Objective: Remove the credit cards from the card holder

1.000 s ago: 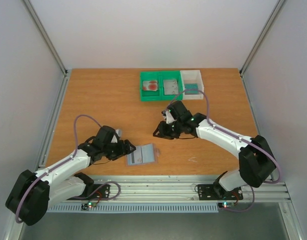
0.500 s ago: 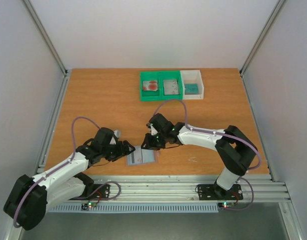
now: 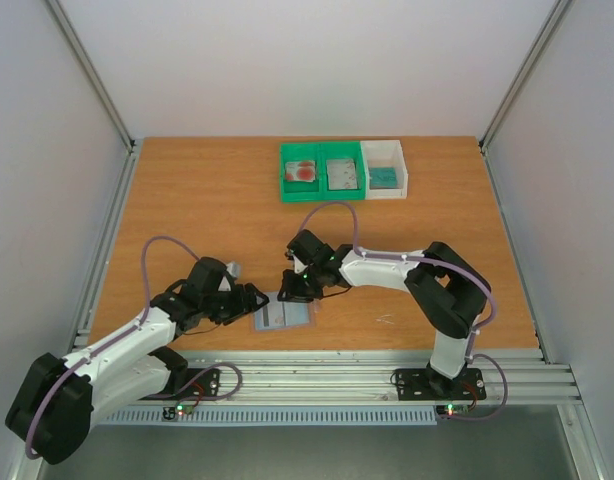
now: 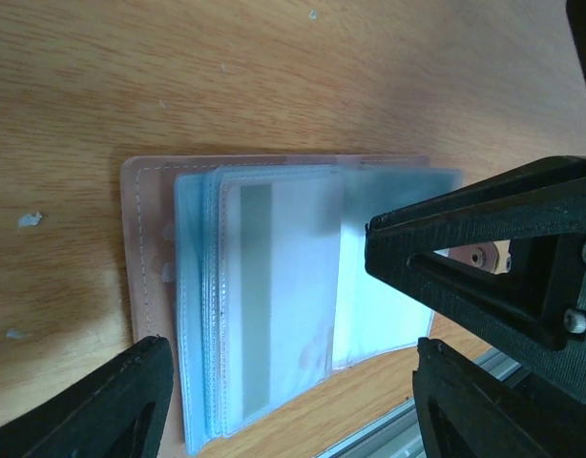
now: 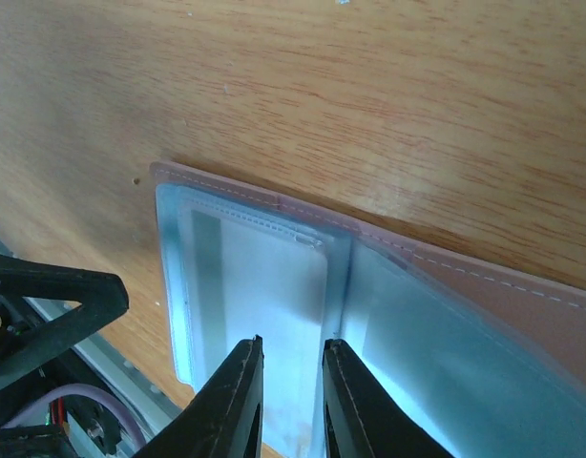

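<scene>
The card holder (image 3: 285, 313) lies open near the table's front edge, pink rim and blue-grey clear sleeves up. In the left wrist view a pale card with a grey stripe (image 4: 274, 286) sits inside the card holder's (image 4: 145, 248) top sleeve. My left gripper (image 3: 253, 300) is open wide and empty at the holder's left edge, its jaws astride it (image 4: 293, 355). My right gripper (image 3: 291, 289) hovers at the holder's far edge; its jaws (image 5: 291, 351) stand a narrow gap apart over that card (image 5: 264, 286) by the fold. A red-blotched card (image 3: 304, 171), a grey card (image 3: 342, 173) and a teal card (image 3: 385, 177) lie in the trays.
A green two-compartment tray (image 3: 321, 192) and a white tray (image 3: 400, 160) stand side by side at the back of the table. A metal rail (image 3: 387, 375) runs along the front edge just in front of the holder. Both arms crowd the holder.
My right arm has swung from near the trays down and left to the card holder, its fingers now over it. My left gripper has stayed in place beside the holder.
</scene>
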You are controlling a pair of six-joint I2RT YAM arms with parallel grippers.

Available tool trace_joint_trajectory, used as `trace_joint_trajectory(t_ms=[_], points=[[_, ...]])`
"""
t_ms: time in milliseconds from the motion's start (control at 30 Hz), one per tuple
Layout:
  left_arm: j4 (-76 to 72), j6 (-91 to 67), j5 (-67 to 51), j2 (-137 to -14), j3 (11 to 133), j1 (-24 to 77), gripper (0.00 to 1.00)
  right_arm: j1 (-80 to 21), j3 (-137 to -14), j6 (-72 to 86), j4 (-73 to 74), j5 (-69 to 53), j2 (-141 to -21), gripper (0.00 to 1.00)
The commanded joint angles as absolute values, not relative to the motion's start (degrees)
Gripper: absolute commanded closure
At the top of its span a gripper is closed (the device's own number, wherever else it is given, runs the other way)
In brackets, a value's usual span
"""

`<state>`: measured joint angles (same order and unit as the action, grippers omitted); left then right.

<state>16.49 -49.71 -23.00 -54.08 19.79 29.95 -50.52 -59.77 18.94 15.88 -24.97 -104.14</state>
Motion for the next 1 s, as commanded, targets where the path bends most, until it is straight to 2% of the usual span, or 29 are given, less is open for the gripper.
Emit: trace_joint_trajectory(t_ms=[0,367,733,967], points=[[14.59,-50.10,-23.38,-53.50,19.00,29.71,0.30,-51.15,-61.47,18.41,15.86,-24.41,-105.38,0.80],[14.56,-50.36,-23.62,-53.09,19.05,29.71,0.31,-51.37,-61.72,18.55,16.88,-24.18,-107.67,0.85],[13.46,-50.86,-24.70,-52.43,19.07,29.71,0.30,-51.42,-59.67,18.46,17.31,-23.20,-107.66,0.98],[9.12,-51.53,-27.68,-53.59,19.22,29.66,0.29,-51.42,-57.73,19.33,15.02,-24.06,-107.88,0.99]])
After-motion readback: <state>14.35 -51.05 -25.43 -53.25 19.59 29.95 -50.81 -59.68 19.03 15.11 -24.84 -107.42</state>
